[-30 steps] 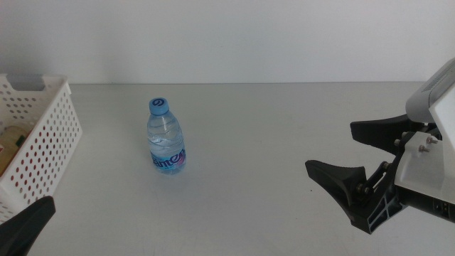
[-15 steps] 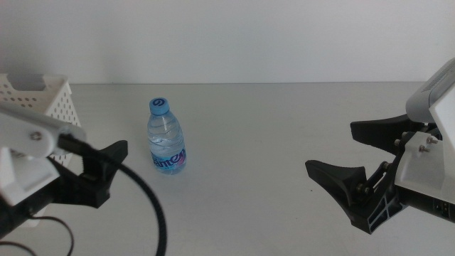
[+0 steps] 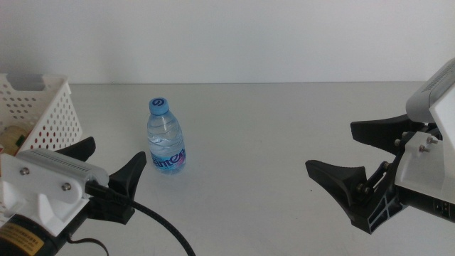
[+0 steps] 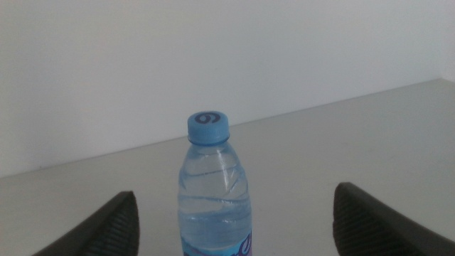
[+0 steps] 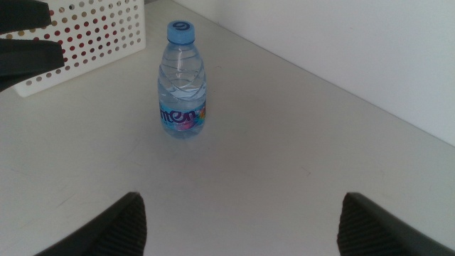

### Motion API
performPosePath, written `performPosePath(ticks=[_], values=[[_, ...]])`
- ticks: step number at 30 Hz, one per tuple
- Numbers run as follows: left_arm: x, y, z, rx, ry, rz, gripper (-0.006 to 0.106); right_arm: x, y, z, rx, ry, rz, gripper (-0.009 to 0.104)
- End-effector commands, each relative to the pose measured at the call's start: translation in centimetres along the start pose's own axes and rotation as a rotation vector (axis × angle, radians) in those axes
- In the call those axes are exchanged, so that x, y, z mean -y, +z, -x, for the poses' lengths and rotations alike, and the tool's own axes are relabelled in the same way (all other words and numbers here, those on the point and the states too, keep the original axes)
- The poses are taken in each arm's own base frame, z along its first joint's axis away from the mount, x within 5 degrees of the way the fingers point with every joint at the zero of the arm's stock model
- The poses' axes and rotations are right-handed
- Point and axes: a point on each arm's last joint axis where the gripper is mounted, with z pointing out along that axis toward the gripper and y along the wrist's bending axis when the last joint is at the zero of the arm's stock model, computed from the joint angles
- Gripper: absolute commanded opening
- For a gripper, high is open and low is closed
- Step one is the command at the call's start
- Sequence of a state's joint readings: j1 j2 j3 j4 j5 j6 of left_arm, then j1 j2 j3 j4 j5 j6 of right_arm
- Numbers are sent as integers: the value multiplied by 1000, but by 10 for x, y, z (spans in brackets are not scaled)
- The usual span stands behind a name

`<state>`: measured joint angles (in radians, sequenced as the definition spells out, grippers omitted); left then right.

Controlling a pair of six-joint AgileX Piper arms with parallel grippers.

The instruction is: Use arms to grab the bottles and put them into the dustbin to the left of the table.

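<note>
The water bottle (image 3: 166, 137) stands upright on the pale grey worktop (image 3: 256, 121), a small clear plastic bottle with a round blue cap bearing a dark swirl mark, ribbed shoulders, water nearly to the neck, and a blue label with dark lettering and a touch of pink around its lower body. It is left of the worktop's middle, apart from everything else. To its left, at the worktop's left edge, is the dustbin (image 3: 44, 112), a white basket whose walls are pierced with rows of round holes and whose end wall has a handle cut-out; something yellowish shows inside it, too hidden to name. The left gripper (image 3: 110, 167), black prongs on a white housing with a black cable trailing off it, sits low at the near left, just beside the bottle and between it and the dustbin, its jaws spread wide and pointing toward the bottle without touching it; in the left wrist view the bottle (image 4: 212, 186) rises midway between the two jaw tips. The right gripper (image 3: 355, 153) is at the right side of the worktop, well apart from the bottle, its jaws also wide apart and holding nothing; its wrist view shows the bottle (image 5: 183, 80) standing alone with the dustbin (image 5: 89, 39) behind it.
</note>
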<state>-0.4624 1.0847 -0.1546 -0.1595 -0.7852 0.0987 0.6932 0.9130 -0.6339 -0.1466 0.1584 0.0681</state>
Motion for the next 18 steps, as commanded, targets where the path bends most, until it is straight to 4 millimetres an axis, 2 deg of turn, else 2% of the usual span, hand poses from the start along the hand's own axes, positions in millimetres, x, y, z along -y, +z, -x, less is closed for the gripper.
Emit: performPosePath(ticks=[1, 18], values=[[1, 0, 16, 169, -18, 0, 94, 2, -4, 16, 107, -18, -6, 73], [5, 7, 4, 123, -12, -37, 94, 2, -4, 16, 107, -18, -6, 73]])
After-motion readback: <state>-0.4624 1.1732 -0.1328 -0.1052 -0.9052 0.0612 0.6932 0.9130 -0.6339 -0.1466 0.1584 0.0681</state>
